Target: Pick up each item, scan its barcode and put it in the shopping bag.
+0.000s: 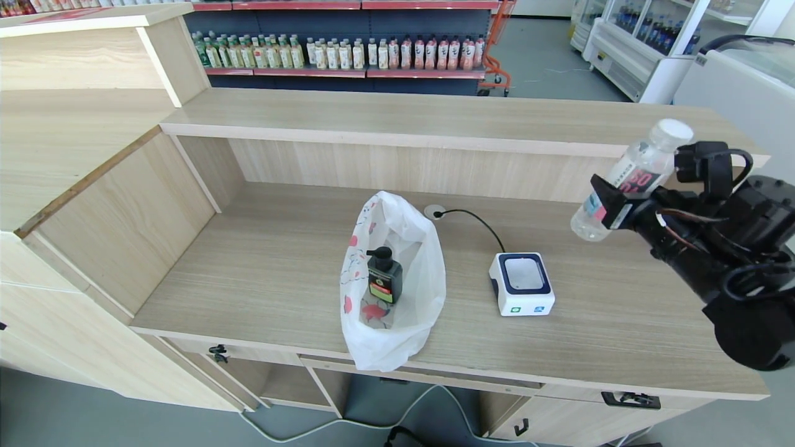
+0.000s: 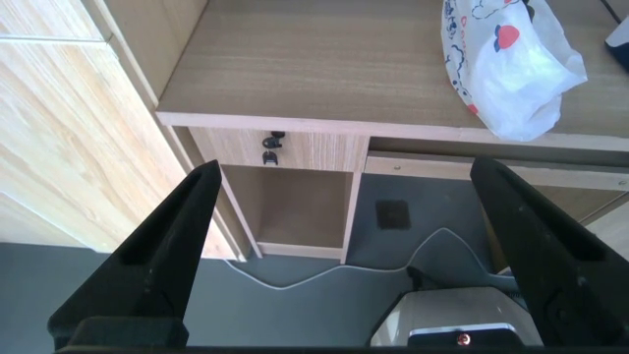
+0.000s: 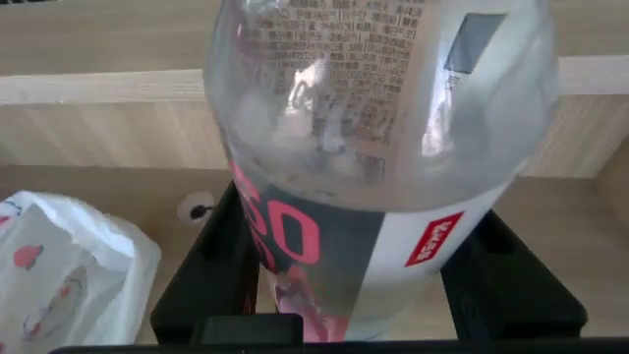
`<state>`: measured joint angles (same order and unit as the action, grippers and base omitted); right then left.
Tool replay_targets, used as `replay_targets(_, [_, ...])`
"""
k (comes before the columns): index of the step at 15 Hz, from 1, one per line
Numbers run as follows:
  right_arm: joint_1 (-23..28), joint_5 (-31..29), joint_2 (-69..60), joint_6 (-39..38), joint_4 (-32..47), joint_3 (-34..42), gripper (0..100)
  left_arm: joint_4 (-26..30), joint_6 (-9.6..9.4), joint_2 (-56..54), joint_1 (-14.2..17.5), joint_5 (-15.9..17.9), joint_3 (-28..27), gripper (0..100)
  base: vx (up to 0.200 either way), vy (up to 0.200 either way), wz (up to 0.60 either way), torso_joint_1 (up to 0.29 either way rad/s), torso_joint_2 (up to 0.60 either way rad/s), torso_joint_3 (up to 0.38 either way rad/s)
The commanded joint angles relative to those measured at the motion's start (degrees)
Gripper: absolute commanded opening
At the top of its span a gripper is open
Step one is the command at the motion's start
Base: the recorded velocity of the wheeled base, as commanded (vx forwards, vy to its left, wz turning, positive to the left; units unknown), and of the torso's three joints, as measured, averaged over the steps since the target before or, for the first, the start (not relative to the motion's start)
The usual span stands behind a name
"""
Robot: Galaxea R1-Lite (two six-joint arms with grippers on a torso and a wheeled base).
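Your right gripper (image 1: pixel 612 202) is clamped on a clear water bottle (image 1: pixel 633 174), its fingers pressed against either side of the lower body. You hold the bottle up in the air over the right part of the wooden counter (image 1: pixel 279 267). It is tilted, with the white cap pointing up and to the far right and the base down toward the left. In the right wrist view the bottle (image 3: pixel 373 147) sits between the black fingers (image 3: pixel 197 285), with its printed label turned to the camera.

Your left gripper (image 2: pixel 344 256) has its fingers (image 2: pixel 157 256) spread wide apart. It hangs off the near left side of the counter, higher than the counter top, facing a drawer front with a black handle (image 2: pixel 271 147).

The shopping bag (image 1: pixel 391 285), white plastic with red prints, stands open at the middle of the counter by the near edge. A dark pump bottle (image 1: pixel 384 276) stands upright inside it.

The barcode scanner (image 1: pixel 522 282), a white box with a dark-framed window facing up, sits just right of the bag and apart from it. The held bottle is to the right of the scanner and well above it. A black cable (image 1: pixel 478 223) runs from the scanner to a round port (image 1: pixel 434 212) in the counter at the far side.

Behind the counter's raised far ledge is a store shelf of drink bottles (image 1: pixel 341 53), and glass-door coolers (image 1: pixel 640 37) stand at the far right.
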<state>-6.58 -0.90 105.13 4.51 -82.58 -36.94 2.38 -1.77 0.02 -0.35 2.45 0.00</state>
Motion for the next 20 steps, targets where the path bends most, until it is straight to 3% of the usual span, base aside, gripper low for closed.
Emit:
replay_targets(1, [1.31,4.24,-2.65,9.73,-7.42,11.71,0,0.00,0.01,-0.02,0.00,0.01,0.00,100,0.000,0.000,0.00,0.000,0.00,0.000])
replay_targets(3, [1.84,4.68,-3.09,9.64,-7.42,11.62,0,0.00,0.01,-0.02,0.00,0.01,0.00,100,0.000,0.000,0.00,0.000,0.00,0.000])
replay_targets(7, [3.51,11.71,-3.18,3.05,-7.42,11.80,0,0.00,0.01,-0.02,0.00,-0.08,0.00,100,0.000,0.000,0.00,0.000,0.00,0.000])
replay_targets(20, [3.24,12.06,-2.56,1.55,-7.42,12.24,0,0.00,0.01,-0.02,0.00,0.01,0.00,100,0.000,0.000,0.00,0.000,0.00,0.000])
